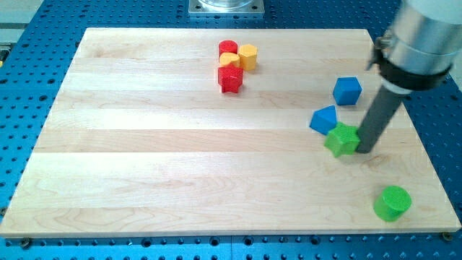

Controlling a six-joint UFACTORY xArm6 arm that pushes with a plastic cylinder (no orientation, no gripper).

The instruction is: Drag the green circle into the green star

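The green circle (pixel 393 203) stands near the bottom right corner of the wooden board (pixel 180 159). The green star (pixel 342 139) sits up and to its left, right of the board's middle. My tip (pixel 365 149) rests on the board right beside the star's right side, seemingly touching it, and well above and left of the green circle. The dark rod rises from the tip toward the view's top right.
A blue block (pixel 324 119) touches the star's upper left. A blue cube (pixel 347 90) lies above it. Near the top centre a cluster holds a red cylinder (pixel 228 48), two yellow blocks (pixel 247 56) (pixel 229 61) and a red star (pixel 230 79).
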